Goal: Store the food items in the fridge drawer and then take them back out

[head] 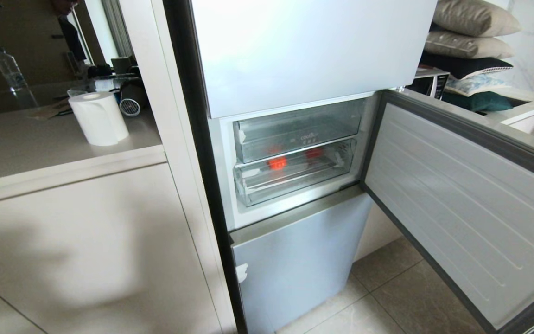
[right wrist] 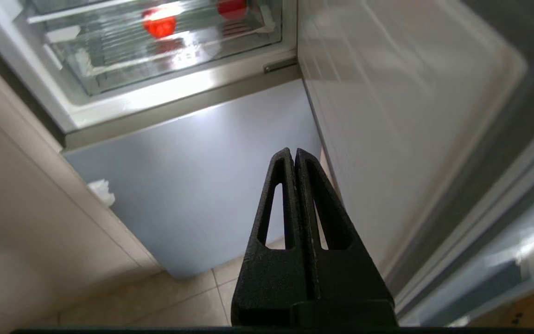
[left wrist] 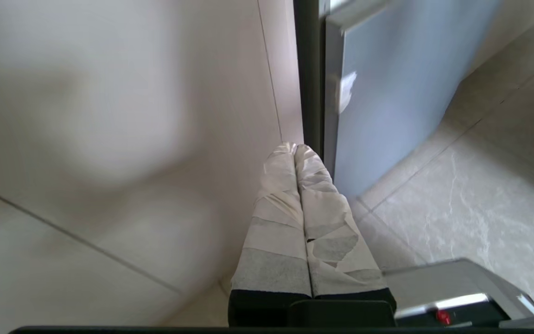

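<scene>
Red fruit [head: 277,163] inside fridge drawer [head: 295,183]

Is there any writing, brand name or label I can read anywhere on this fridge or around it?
Faint print on the upper clear plastic fridge drawer: begins like "cool", the rest too blurred to read.
Pale marks on the lower clear drawer's front: unreadable.
White tape scrap on the pale-blue lower door: blank.
Nothing else legible.

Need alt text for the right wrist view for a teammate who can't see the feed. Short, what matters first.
The right hand, black fingers shut and empty, hangs low before the closed pale-blue lower fridge door. Beyond it, two red fruits sit in the clear fridge drawer; the open fridge door stands alongside.
</scene>
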Motion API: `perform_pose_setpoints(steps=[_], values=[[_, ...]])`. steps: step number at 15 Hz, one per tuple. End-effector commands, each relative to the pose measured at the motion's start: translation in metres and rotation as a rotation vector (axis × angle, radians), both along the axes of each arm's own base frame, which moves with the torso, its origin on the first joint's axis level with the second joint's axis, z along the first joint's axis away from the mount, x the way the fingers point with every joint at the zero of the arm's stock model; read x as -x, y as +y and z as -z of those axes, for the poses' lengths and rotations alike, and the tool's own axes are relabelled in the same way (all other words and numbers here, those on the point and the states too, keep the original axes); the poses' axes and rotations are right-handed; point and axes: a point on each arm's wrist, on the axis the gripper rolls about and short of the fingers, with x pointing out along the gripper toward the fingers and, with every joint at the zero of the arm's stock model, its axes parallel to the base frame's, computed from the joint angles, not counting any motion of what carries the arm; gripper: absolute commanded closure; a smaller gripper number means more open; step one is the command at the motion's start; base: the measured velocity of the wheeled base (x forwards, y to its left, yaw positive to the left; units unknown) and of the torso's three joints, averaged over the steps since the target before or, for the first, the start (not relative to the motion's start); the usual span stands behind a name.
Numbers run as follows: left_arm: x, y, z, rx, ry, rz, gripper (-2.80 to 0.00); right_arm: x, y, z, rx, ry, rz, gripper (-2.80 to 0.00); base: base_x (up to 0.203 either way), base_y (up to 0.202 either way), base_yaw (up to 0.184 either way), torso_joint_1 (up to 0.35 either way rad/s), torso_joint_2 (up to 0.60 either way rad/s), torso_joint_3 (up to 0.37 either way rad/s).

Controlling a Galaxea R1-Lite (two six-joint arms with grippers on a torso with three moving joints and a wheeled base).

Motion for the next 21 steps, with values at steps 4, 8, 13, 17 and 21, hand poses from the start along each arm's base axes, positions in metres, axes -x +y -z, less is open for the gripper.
perform_pose_setpoints(steps=[4,8,13,17,21], values=[[0.013,0.0,0.003,-0.009,-0.171,0.01,0.0,-0.056,-0.005,-0.003,0.015,0.079,0.152,0.0,0.0,0.0,0.0,0.0,0.0,0.0],[0.013,0.0,0.003,-0.008,-0.172,0.007,0.0,-0.076,-0.022,-0.006,0.02,0.055,0.335,0.0,0.0,0.0,0.0,0.0,0.0,0.0],[0.013,0.0,0.003,0.026,-0.173,-0.003,0.0,-0.079,-0.033,-0.006,0.02,0.048,0.446,0.0,0.0,0.0,0.0,0.0,0.0,0.0],[0.013,0.002,0.004,0.155,-0.169,-0.089,0.0,-0.072,-0.032,-0.005,0.024,0.038,0.45,0.0,0.0,0.0,0.0,0.0,0.0,0.0],[0.013,0.002,0.004,0.155,-0.169,-0.09,0.0,-0.057,-0.028,0.0,0.022,0.013,0.42,0.0,0.0,0.0,0.0,0.0,0.0,0.0]])
